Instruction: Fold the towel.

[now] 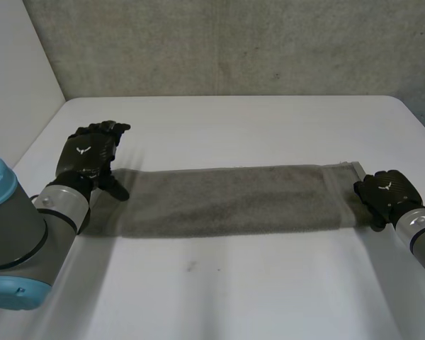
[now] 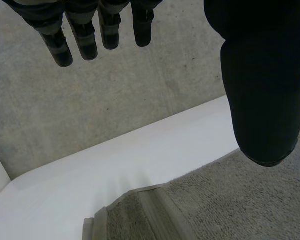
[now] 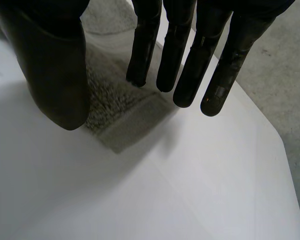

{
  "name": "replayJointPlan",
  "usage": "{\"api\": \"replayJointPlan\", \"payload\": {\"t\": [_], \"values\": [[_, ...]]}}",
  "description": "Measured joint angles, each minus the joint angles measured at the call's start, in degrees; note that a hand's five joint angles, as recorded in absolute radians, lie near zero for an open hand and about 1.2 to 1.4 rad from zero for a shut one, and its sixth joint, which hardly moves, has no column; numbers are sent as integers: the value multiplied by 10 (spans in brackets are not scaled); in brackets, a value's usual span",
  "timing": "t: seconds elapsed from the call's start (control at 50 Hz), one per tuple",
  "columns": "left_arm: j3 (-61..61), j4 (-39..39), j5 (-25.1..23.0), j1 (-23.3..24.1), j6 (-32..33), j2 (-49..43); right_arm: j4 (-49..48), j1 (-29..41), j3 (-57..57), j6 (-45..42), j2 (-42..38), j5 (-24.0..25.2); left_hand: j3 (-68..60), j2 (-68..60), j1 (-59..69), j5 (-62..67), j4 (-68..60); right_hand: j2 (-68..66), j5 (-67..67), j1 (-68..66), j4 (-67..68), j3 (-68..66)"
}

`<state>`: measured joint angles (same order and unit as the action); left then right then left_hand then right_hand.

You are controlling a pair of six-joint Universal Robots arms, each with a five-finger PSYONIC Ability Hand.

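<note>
A grey towel [image 1: 234, 202], folded into a long narrow strip, lies flat across the white table [image 1: 234, 290]. My left hand [image 1: 89, 151] hovers over its left end, fingers straight and thumb spread. In the left wrist view that hand [image 2: 265, 100] is open above the towel [image 2: 250, 200], whose hemmed far end lies at the bottom of the picture. My right hand [image 1: 387, 193] is at the towel's right end. In the right wrist view it [image 3: 50, 65] is open, with straight fingers and thumb on either side of the hemmed corner [image 3: 117, 127], which rests flat on the table.
A concrete wall [image 1: 234, 42] rises behind the table's far edge. Bare table surface stretches in front of the towel and behind it. The table's right edge [image 3: 285, 165] runs close to my right hand.
</note>
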<state>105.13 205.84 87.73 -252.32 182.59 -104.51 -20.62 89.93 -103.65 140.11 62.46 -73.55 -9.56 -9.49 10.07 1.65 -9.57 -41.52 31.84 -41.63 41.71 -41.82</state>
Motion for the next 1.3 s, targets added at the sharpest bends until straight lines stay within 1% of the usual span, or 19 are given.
{"api": "replayJointPlan", "payload": {"t": [0.08, 0.16, 0.28, 0.4, 0.48, 0.54, 0.64, 0.72, 0.74, 0.84, 0.94, 1.02, 1.08, 1.1, 1.14, 1.16, 1.2, 1.24, 1.3], "values": [[5, 2, 0, -2, 0, -1, -11, -7, 11, 1, -21, -1, 0, 0, 0, 0, 0, -110, 102, -106, 105, -105], [11, 5, 0, -2, 0, -1, -15, -15, 22, 2, -33, -2, 0, 0, 0, 0, 0, -331, 329, -335, 335, -331], [18, 14, 0, -1, 0, 0, -21, -29, 35, 1, -34, -13, 0, 0, 0, 0, 0, -334, 344, -344, 350, -345], [22, 22, 0, -1, 0, 2, -16, -84, 50, -18, -26, -46, 0, 0, 0, 0, 0, -334, 344, -344, 350, -345], [22, 22, -1, -1, 0, 3, 11, -152, 74, -76, -19, -68, 0, 0, 0, 0, 0, -334, 344, -346, 350, -345], [22, 22, -1, 0, 0, 3, 45, -173, 99, -120, -9, -74, 0, 0, 0, 0, 0, -334, 344, -347, 350, -347], [23, 22, 0, 0, 0, 4, 67, -82, 131, -78, 40, -72, 0, 0, 0, 0, 0, -334, 344, -347, 350, -352], [25, 22, 0, 1, 0, 4, 67, 39, 152, -31, 61, -71, 0, 0, 0, 0, 0, -337, 344, -347, 350, -353], [25, 22, 0, 1, 0, 4, 66, 85, 160, -22, 60, -71, 0, 0, 0, 0, 0, -340, 344, -347, 350, -353], [28, 23, 0, 2, 0, 4, 60, 278, 207, -4, 13, -74, 0, 0, 0, 0, 0, -340, 344, -348, 350, -353], [29, 24, 0, 2, 0, 4, 60, 406, 255, -3, -64, -77, 0, 0, 0, 0, 0, -340, 346, -348, 351, -353], [30, 24, 0, 3, 0, 4, 62, 467, 281, -4, -123, -78, 0, 0, 0, 0, 0, -340, 346, -348, 351, -353], [30, 24, 0, 4, 0, 4, 62, 483, 286, -2, -141, -79, 0, 0, 0, 0, 0, -320, 322, -321, 325, -322], [30, 24, 0, 4, 0, 4, 62, 486, 287, 0, -143, -80, 0, 0, 0, 0, 0, -261, 258, -261, 262, -262], [30, 24, -1, 5, 0, 4, 63, 489, 284, 9, -138, -85, 0, 0, 0, 0, 0, -38, 34, -29, 47, -44], [30, 24, -1, 5, 0, 4, 63, 488, 282, 13, -133, -88, 0, 0, 0, 0, 0, 33, -26, 29, -21, 25], [30, 24, -1, 6, 0, 4, 64, 483, 271, 36, -107, -101, 0, 0, 0, 0, 0, 222, -234, 216, -210, 217], [30, 24, -1, 7, 0, 4, 66, 473, 260, 56, -85, -111, 0, 0, 0, 0, 0, 267, -287, 269, -266, 271], [31, 24, -1, 8, 0, 4, 70, 443, 235, 93, -45, -125, 0, 0, 0, 0, 0, 270, -287, 283, -270, 277]]}}
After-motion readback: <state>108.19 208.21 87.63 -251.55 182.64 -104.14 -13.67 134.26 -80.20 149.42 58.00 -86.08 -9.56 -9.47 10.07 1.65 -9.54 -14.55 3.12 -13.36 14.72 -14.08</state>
